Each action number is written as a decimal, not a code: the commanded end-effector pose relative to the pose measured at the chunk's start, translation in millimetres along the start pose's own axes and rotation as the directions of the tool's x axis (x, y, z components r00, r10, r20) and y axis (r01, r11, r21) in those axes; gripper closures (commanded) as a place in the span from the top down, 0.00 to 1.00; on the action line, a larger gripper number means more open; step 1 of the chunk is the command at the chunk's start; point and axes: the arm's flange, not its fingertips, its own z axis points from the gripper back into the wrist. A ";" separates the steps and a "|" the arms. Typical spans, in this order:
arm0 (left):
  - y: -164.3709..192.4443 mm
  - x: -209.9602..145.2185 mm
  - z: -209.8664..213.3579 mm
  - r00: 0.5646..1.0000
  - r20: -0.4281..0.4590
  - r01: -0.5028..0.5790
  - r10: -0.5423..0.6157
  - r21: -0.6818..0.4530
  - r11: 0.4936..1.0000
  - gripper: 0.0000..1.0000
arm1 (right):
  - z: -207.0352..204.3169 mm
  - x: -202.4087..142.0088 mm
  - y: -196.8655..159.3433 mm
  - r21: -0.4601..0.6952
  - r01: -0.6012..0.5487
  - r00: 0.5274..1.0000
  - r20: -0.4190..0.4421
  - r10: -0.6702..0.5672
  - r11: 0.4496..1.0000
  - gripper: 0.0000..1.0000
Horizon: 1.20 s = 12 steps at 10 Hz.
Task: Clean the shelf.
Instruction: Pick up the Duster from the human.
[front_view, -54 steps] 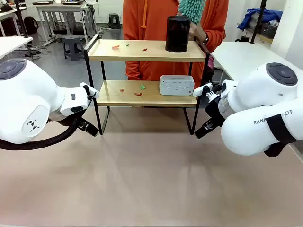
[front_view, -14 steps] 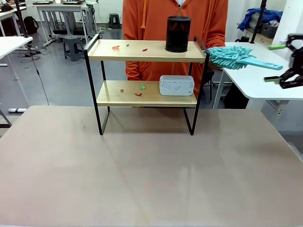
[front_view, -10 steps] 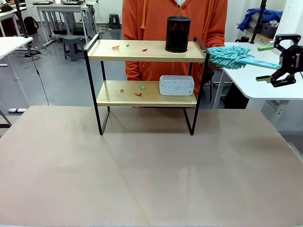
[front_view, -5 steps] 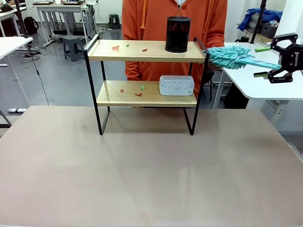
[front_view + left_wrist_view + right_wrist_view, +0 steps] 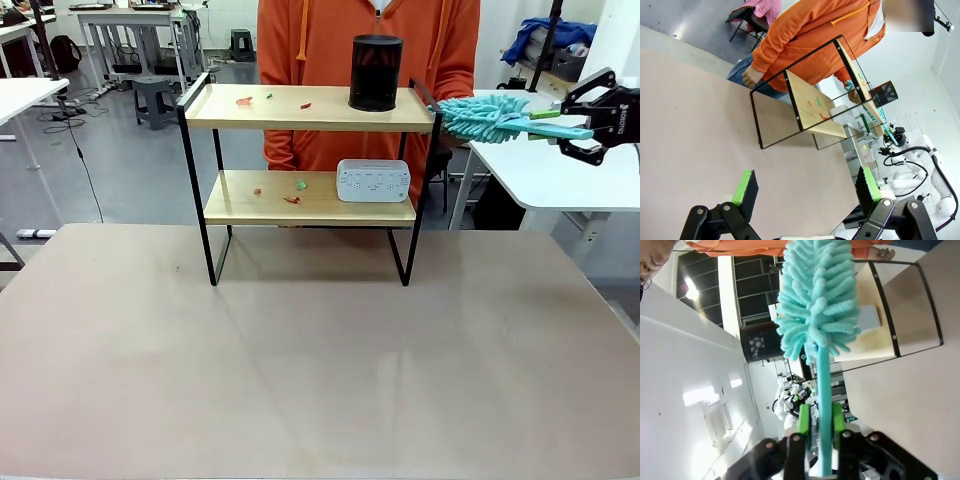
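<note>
Two claws, one tool, one rack.

1. Shelf (image 5: 310, 107): stands on the far half of the table (image 5: 300, 380), in front of a person (image 5: 330, 40) in orange. Top board carries a black cylinder (image 5: 376, 72) at its right end and small scraps (image 5: 245, 100) toward its left. The lower board has a white device (image 5: 373, 180) and more scraps.
2. Duster (image 5: 485, 118): teal, lying level in the air, with its fluffy head just beside the shelf's upper right corner.
3. Right gripper (image 5: 578, 126): clamped on the duster's handle around its middle.
4. Left gripper (image 5: 806, 186): jaws spread wide with nothing between them, well above the table.

Handling note, as a judgement: the step in hand looks like taking the duster over for the sweep.
- Keep the handle centred and straight between the pads so the long head does not sag.
- Lift the head clear of the black corner post before it crosses the top board.
- Brush the scraps away from the cylinder and do not nudge it.

View notes:
- Right wrist view shows both green pads flat against the handle; the front view leaves that contact small and unclear.
- Front view gives the scraps' places on both boards.
- Left wrist view shows the person's hand (image 5: 853, 94) at the shelf's far end, by a bit of teal fluff.
</note>
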 end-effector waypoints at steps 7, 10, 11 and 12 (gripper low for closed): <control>1.0 0.6 -1.1 1.000 0.015 0.021 -0.021 -0.015 1.000 1.00 | 21.5 -38.3 -7.7 -0.039 -0.146 0.988 -0.046 0.144 0.989 0.00; 1.0 0.6 -1.1 1.000 0.015 0.021 -0.021 -0.015 1.000 1.00 | 109.1 -132.0 -41.9 -0.221 -0.367 0.928 -0.148 0.341 0.904 0.00; 1.0 0.6 -1.1 1.000 0.015 0.021 -0.021 -0.015 1.000 1.00 | 141.1 -165.7 -57.1 -0.288 -0.406 0.913 -0.088 0.398 0.868 0.00; 1.0 0.6 -1.1 1.000 0.015 0.021 -0.021 -0.015 1.000 1.00 | 160.0 -187.8 -68.5 -0.321 -0.431 0.895 -0.032 0.445 0.844 0.00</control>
